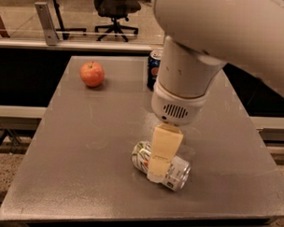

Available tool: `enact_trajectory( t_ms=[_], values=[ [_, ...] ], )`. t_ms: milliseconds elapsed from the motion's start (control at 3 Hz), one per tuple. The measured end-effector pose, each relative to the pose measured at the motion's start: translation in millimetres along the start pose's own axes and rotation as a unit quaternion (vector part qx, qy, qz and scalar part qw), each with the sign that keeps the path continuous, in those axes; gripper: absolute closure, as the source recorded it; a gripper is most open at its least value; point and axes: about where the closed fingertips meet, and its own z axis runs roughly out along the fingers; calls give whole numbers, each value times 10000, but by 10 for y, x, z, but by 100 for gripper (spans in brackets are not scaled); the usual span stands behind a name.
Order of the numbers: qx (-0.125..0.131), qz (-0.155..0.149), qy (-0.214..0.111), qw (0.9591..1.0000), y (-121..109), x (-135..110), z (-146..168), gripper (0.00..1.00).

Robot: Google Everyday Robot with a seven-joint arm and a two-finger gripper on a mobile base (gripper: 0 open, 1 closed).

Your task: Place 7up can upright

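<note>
The 7up can (179,170) lies on its side on the grey table (84,160), near the front middle, with its silver top pointing right and toward the front. My gripper (158,174) hangs from the big white arm (185,84) and comes down right over the middle of the can, covering part of it. From this view I cannot tell whether it touches or holds the can.
A red apple (92,74) sits at the back left of the table. A dark blue Pepsi can (153,69) stands upright at the back middle, half hidden by my arm. Office chairs and a rail stand behind the table.
</note>
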Motion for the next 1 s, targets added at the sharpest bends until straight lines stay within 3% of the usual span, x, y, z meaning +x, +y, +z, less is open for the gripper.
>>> enact_trajectory(
  t_ms=[1000],
  values=[
    [-315, 280, 530, 9977, 186, -135, 502, 0]
  ],
)
